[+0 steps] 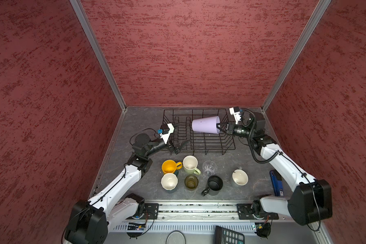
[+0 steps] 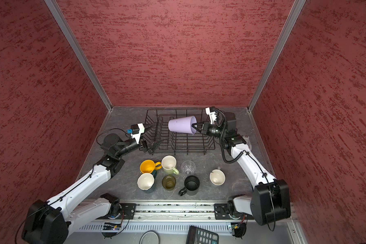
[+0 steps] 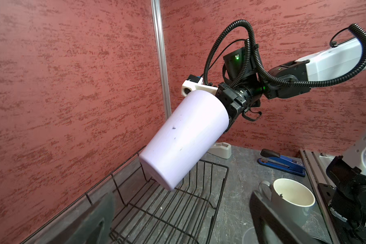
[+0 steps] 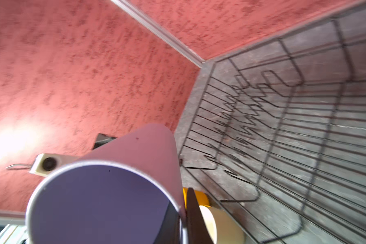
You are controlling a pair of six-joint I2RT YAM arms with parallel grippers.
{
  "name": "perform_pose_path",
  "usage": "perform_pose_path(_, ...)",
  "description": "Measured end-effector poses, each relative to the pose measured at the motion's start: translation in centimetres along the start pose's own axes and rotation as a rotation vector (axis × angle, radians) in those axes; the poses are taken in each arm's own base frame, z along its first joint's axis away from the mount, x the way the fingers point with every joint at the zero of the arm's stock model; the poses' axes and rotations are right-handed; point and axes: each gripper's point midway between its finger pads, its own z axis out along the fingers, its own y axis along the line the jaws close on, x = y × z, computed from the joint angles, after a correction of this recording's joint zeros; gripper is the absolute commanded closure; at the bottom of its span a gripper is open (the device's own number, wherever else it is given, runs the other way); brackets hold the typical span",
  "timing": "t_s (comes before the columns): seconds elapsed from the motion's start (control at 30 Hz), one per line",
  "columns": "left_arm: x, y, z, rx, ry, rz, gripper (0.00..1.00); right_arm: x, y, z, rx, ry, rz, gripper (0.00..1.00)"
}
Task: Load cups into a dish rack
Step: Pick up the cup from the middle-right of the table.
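Note:
My right gripper (image 1: 219, 126) is shut on the rim of the lilac tumbler (image 1: 205, 127), one finger inside and one outside. The tumbler hangs tilted on its side over the right half of the black wire dish rack (image 1: 201, 150), base pointing left. My left gripper (image 1: 183, 132) stands open and holds nothing at the rack's near left corner. On the table in front of the rack stand a yellow mug (image 1: 170, 166), pale green mug (image 1: 190, 164), clear glass (image 1: 209, 167), dark teal mug (image 1: 169, 181), olive-brown glass (image 1: 191, 182), black mug (image 1: 215, 183) and grey mug (image 1: 240, 177).
A blue stapler (image 1: 276, 183) lies by the right arm's base. A white tape dispenser (image 3: 221, 149) sits near the right wall. Red walls close in the table on three sides. A calculator (image 1: 228, 235) lies below the front rail.

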Motion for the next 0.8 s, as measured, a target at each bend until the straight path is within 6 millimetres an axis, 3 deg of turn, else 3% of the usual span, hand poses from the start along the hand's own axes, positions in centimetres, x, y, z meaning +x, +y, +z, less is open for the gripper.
perform_pose_path(0.2,-0.4,0.2,0.2,0.039,-0.043,0.036,0.0,0.3,2.6,-0.3,-0.121,0.025,-0.038,1.0)
perform_pose_path(0.53,0.5,0.1,1.1,0.122,-0.051,0.009,0.0,1.6,3.5,-0.4,-0.196,0.071,-0.023,1.0)
perform_pose_path(0.8,-0.3,0.4,2.0,0.166,-0.084,0.02,0.0,2.5,4.7,0.2,-0.232,0.1,-0.034,1.0)
